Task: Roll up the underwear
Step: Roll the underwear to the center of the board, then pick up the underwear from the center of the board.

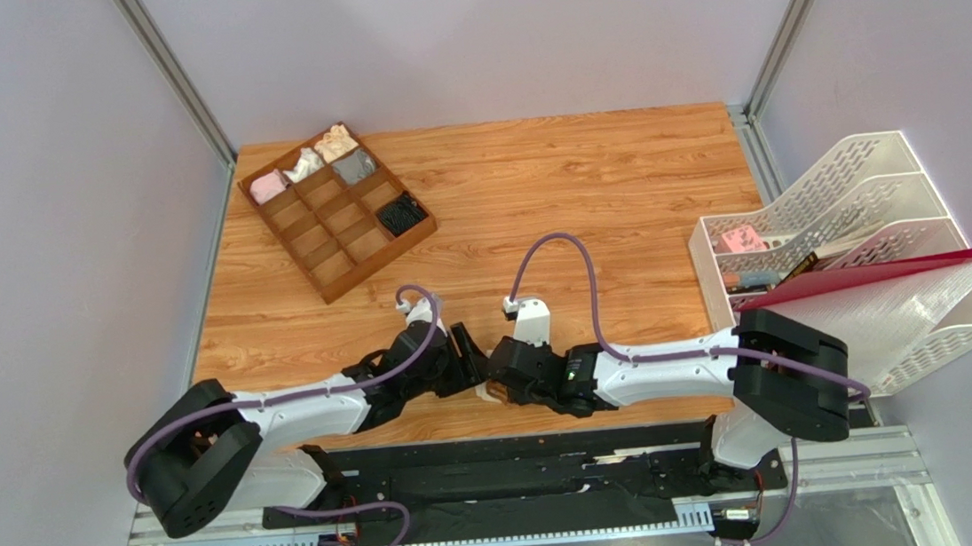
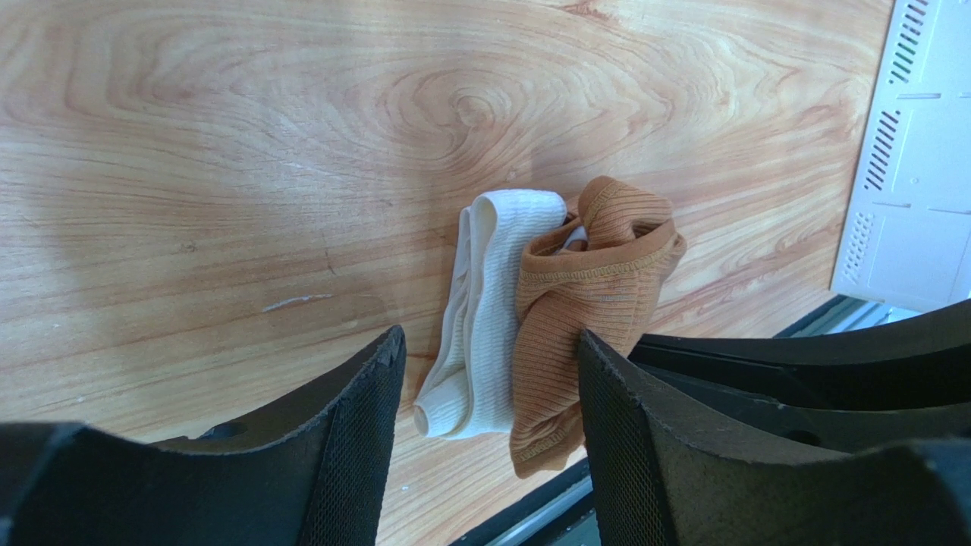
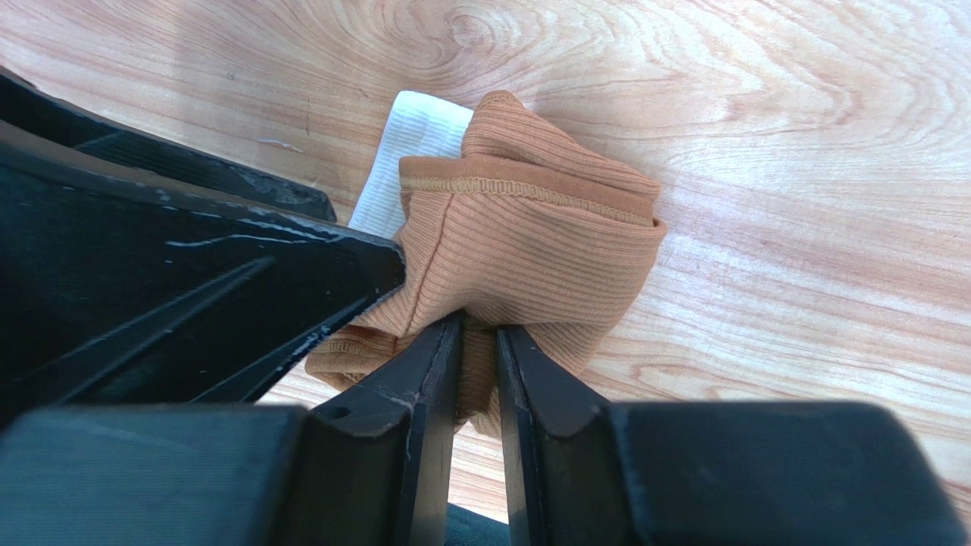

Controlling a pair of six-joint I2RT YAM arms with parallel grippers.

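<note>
The underwear (image 2: 587,296) is a bunched brown ribbed garment with a cream-white band (image 2: 490,296), lying on the wooden table near its front edge. My left gripper (image 2: 490,358) is open, with a finger on each side of the bundle's near end and not pinching it. My right gripper (image 3: 479,332) is shut on a fold of the brown fabric (image 3: 536,228). In the top view the two grippers meet, left (image 1: 465,355) and right (image 1: 500,365), and hide the underwear almost entirely.
A wooden divided tray (image 1: 284,243) with small pink, white, grey and black bundles stands at the back left. A white file rack (image 1: 847,205) with a red folder (image 1: 880,273) is at the right edge. The table's front edge and a black rail lie just below the grippers.
</note>
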